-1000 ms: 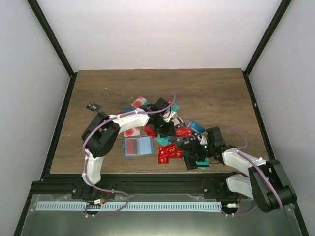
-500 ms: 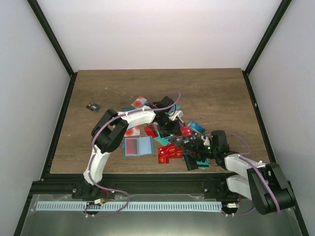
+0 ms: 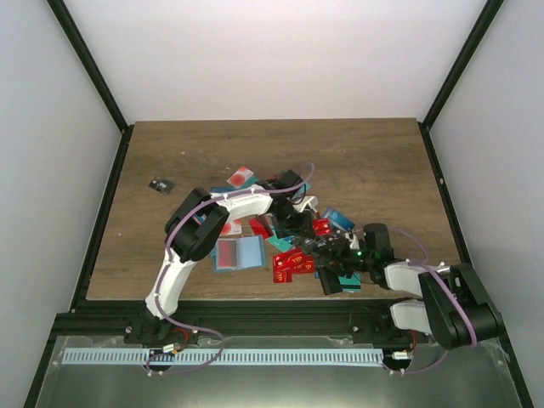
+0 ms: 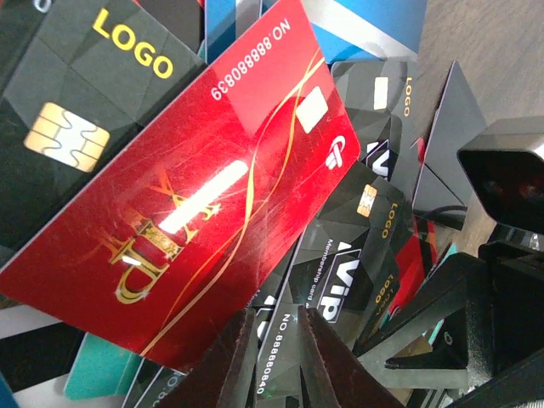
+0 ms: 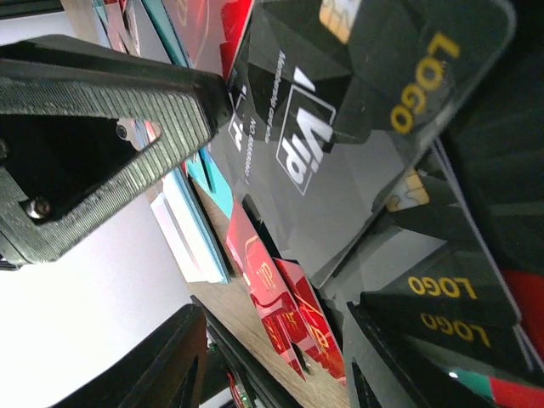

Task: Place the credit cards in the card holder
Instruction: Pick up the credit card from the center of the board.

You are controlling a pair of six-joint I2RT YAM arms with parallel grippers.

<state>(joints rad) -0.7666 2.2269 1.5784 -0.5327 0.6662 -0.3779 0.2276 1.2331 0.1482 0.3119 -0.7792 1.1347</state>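
left gripper (image 4: 274,344) was narrow, empty, low over credit cards (image 4: 187,204), likely to grab one | right gripper (image 5: 276,361) was wide, ready

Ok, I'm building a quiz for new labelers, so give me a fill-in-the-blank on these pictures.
1. The big red card says VIP in ___ letters.
2. The black card beside it carries the yellow word ___.
3. From above, the holder lies ___ of the card pile.
Missing: gold; LOGO; left.
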